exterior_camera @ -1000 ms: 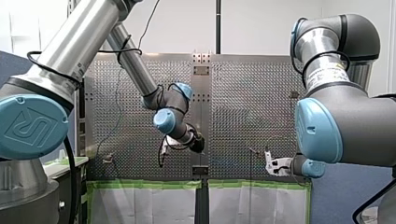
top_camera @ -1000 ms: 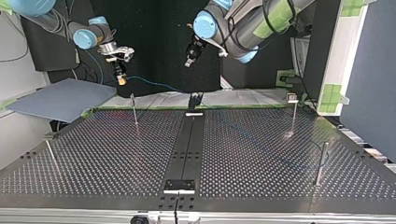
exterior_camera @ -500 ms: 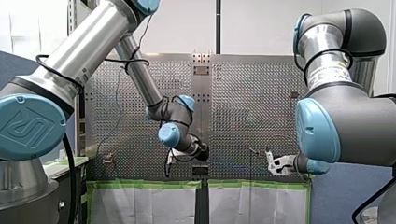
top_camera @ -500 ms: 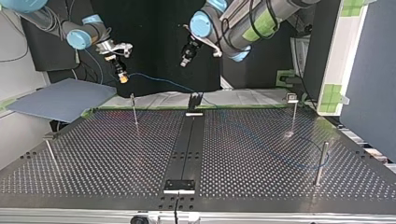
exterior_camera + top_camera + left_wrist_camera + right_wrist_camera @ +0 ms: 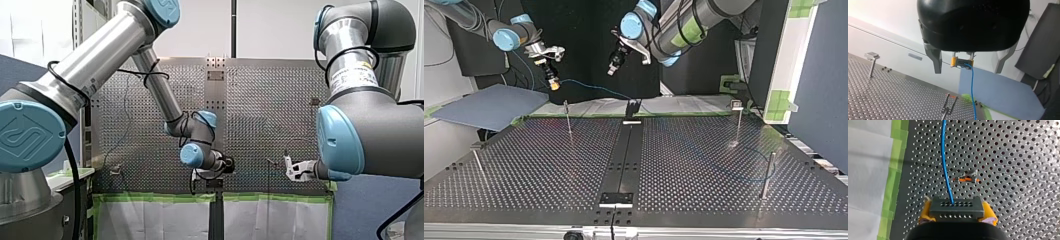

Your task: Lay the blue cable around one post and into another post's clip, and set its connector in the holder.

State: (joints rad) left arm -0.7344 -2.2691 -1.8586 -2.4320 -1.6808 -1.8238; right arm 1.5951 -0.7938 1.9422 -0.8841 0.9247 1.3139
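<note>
Right gripper (image 5: 956,216) clamps the connector (image 5: 956,207) between its yellow pads, held in the air over the table (image 5: 524,165) edge nearest the arms. Blue cable (image 5: 944,162) trails from it. Left gripper (image 5: 968,71) hangs wide, nothing in it, facing the connector. I read this as mid-routing: cable seems to curve by the post (image 5: 767,175) at the top view's right, but it's faint. Next move: drop the cable into the clip (image 5: 967,179) just beside it. Clip empty, holder (image 5: 631,107) looks empty
</note>
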